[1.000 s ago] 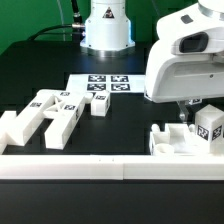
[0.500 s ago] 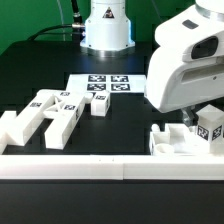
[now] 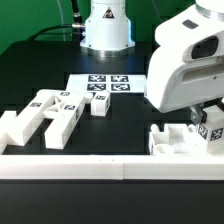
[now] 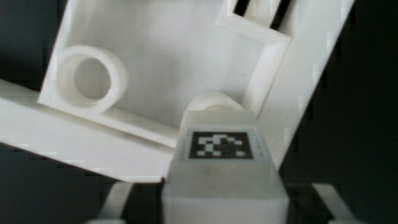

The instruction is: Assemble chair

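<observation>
My gripper (image 3: 207,122) is at the exterior view's right, mostly hidden under the arm's white hand. It is shut on a white tagged chair block (image 3: 212,128). In the wrist view the block (image 4: 222,150) fills the gap between the fingers (image 4: 128,200) of the gripper (image 4: 222,208). The block stands on a white chair plate (image 3: 178,142) with a raised rim. In the wrist view the plate (image 4: 169,60) shows a round hole.
Several loose white chair bars and blocks (image 3: 48,115) lie at the exterior view's left, with a small tagged block (image 3: 100,105) beside them. The marker board (image 3: 103,85) lies behind them. A long white border rail (image 3: 100,166) runs along the front. The robot base (image 3: 106,30) stands at the back.
The gripper has turned slightly and closed on the block. The loose parts have not moved.
</observation>
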